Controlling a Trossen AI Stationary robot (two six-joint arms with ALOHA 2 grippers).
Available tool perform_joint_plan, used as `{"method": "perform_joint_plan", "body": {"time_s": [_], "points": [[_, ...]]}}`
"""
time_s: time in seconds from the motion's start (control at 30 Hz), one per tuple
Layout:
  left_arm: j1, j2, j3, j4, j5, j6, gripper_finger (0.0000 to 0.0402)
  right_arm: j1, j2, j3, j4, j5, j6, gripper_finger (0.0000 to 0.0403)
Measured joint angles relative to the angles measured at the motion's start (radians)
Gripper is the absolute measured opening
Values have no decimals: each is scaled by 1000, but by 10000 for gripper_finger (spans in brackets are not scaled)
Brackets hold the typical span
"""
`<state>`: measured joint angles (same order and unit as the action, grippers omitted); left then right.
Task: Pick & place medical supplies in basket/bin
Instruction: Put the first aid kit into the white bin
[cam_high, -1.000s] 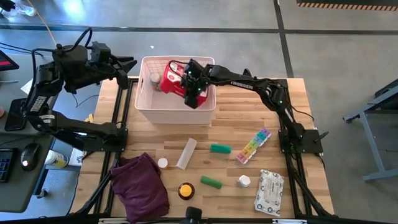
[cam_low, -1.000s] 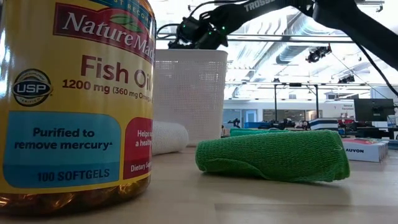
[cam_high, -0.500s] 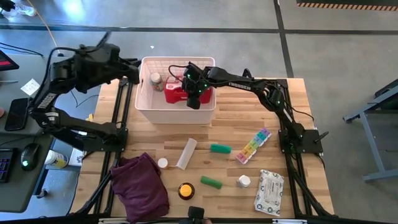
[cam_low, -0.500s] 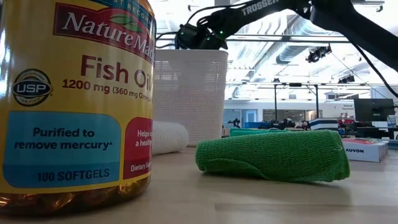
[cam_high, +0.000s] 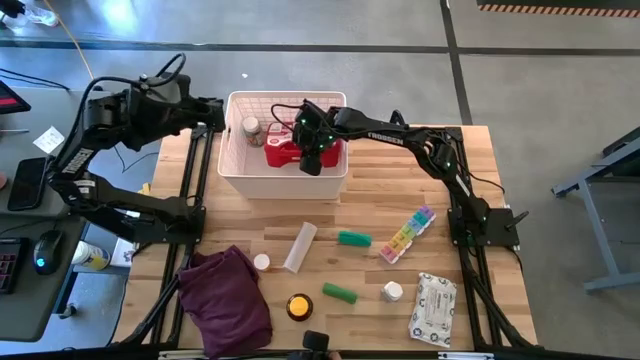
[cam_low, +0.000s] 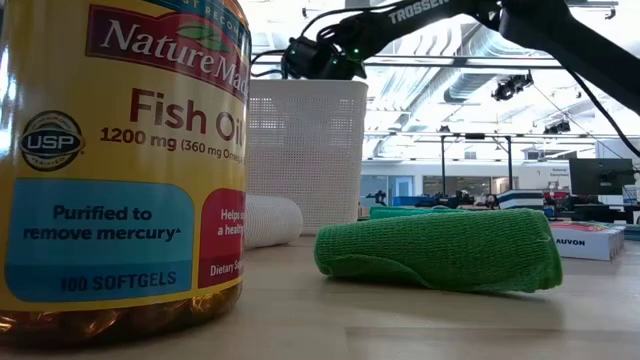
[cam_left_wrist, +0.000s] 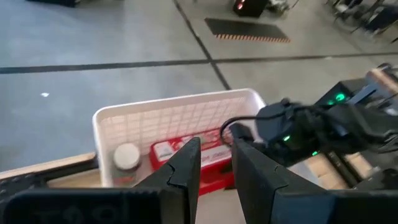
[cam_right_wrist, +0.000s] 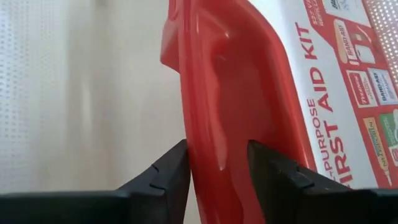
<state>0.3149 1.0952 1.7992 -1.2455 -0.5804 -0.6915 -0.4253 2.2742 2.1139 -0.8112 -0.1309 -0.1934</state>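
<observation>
Red first-aid case (cam_high: 283, 150) sits inside white basket (cam_high: 232, 172) at far side of surface (cam_high: 390, 185), next to small white-capped bottle (cam_high: 249, 128) in same basket. Right gripper (cam_high: 309, 160) reaches down into basket over case; right wrist view shows case edge (cam_right_wrist: 217, 112) between its two fingers (cam_right_wrist: 163, 174), touching or nearly so, cannot tell if still pinched. Right arm stretches from its base at right edge across to basket, wrist angled down. Left gripper (cam_left_wrist: 214, 168) hovers just outside basket's left end, fingers narrowly apart, holding nothing, pointing toward basket. Green rolls (cam_high: 354, 238), pill organiser (cam_high: 407, 234), wipes pack (cam_high: 432, 307) remain on surface
</observation>
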Motion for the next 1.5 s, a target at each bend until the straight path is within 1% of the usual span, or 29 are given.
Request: {"method": "perform_joint_plan", "body": {"time_s": [0.1,0.2,0.27,0.43,0.67,0.83,1.17,1.5], "points": [[0,-1,0,36,-16,-3,127,1,9,0,4,53,64,158],[0,0,0,58,-29,-20,127,1,20,0,0,66,105,167],[0,1,0,67,-13,-21,127,1,21,-1,-13,82,130,175],[-1,2,0,61,3,-21,127,5,34,-1,-33,84,130,183],[-1,2,0,61,12,-27,127,3,68,-2,-51,82,148,167],[-1,2,0,39,15,-48,127,3,68,-2,-62,114,129,156],[-1,2,0,31,15,-51,127,-21,74,-1,-132,115,121,162],[-1,2,0,31,15,-66,127,-40,75,0,-258,115,79,150]]}}
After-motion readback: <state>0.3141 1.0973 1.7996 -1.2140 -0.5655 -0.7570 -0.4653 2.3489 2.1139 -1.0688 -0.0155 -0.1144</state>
